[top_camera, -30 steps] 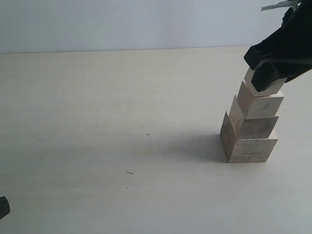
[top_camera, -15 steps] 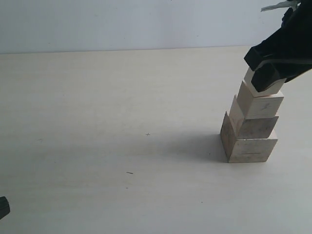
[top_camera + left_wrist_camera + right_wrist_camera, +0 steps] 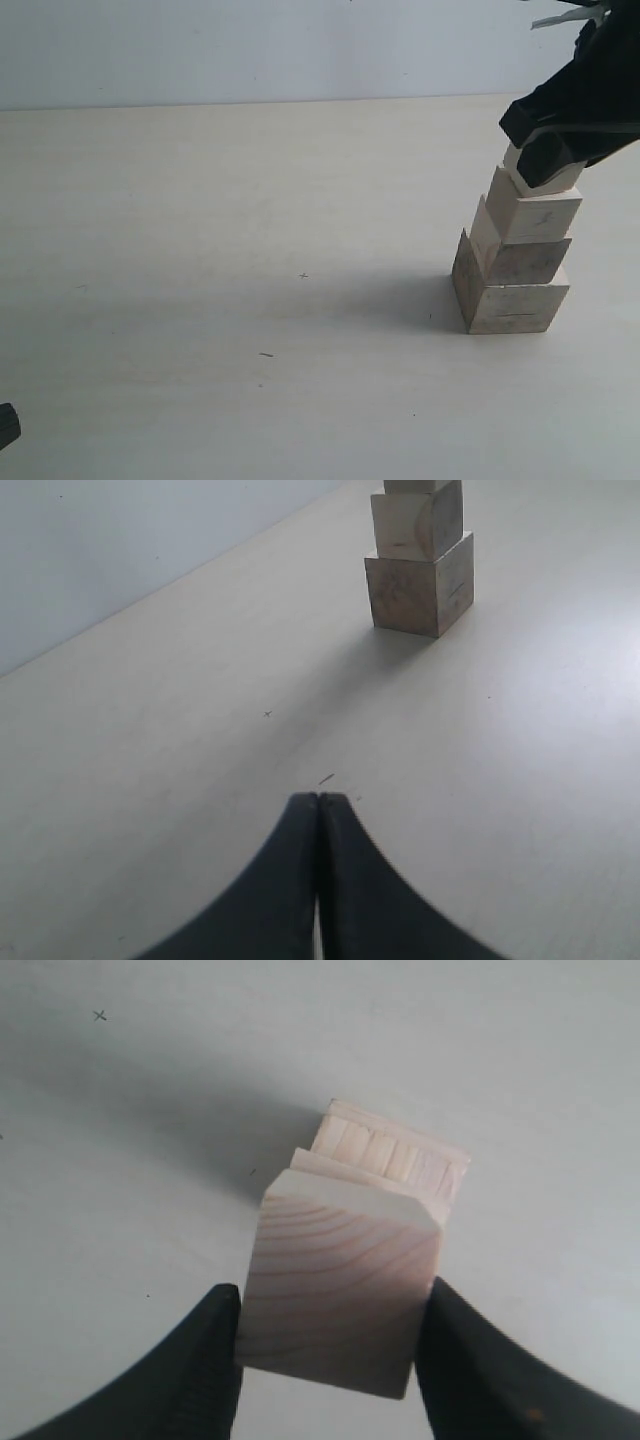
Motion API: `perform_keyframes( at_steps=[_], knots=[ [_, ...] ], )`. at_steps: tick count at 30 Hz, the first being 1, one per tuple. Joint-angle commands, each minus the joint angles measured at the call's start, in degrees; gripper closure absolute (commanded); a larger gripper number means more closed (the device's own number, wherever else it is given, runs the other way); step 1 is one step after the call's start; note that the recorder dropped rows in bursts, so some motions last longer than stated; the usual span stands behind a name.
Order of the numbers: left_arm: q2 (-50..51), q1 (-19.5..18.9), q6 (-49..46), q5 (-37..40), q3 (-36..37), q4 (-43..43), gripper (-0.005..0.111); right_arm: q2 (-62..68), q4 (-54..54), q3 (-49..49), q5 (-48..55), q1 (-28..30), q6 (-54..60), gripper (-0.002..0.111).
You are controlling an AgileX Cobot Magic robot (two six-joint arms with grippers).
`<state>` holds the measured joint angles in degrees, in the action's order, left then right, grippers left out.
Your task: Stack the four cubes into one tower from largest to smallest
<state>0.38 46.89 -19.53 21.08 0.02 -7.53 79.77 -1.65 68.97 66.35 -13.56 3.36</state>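
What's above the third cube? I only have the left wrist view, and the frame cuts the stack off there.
Observer: The smallest cube is up there, as the fourth level of the tower.
Operator: Released?
Observer: No. In the right wrist view the right claw is shut on it, fingers flush on two opposite sides.
Operator: Seated?
Observer: In the exterior view it seems to rest on the third cube, but the claw hides part of the joint.
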Motion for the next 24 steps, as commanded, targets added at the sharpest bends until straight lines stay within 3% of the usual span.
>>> perform_keyframes(
  at_steps=[1, 24],
  knots=[
    [-0.4, -0.1, 0.2, -0.4, 0.0, -0.2, 0.107, -0.7, 0.7, -0.1, -0.6, 0.3, -0.1, 0.093],
    [-0.4, -0.1, 0.2, -0.4, 0.0, -0.2, 0.107, -0.9, -1.4, -0.1, -0.4, 0.3, -0.2, 0.093]
  ],
)
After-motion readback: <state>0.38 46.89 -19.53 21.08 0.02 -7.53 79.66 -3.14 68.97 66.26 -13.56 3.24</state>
